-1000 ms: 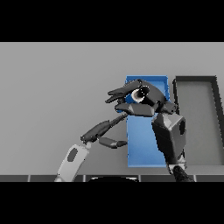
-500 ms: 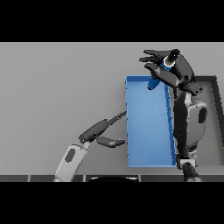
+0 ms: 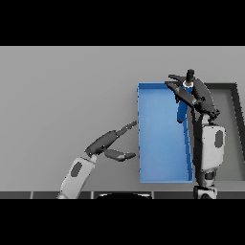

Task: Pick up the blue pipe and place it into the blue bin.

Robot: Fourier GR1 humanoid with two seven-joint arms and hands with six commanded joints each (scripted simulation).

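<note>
Currently right hand (image 3: 194, 95) grips blue pipe (image 3: 182, 111) over blue bin (image 3: 162, 143); next lower, release; left hand (image 3: 106, 141) idle, fingers relaxed.

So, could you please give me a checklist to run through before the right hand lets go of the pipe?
1. Pipe held by right hand, fingers curled round it: ok.
2. Pipe over the blue bin: ok, though close to its right wall.
3. Pipe clear of the dark tray: ok.
4. Pipe low enough to drop: cannot tell.
5. Left hand outside the bin, at its left wall: ok.
6. Bin floor free below the pipe: ok.
</note>
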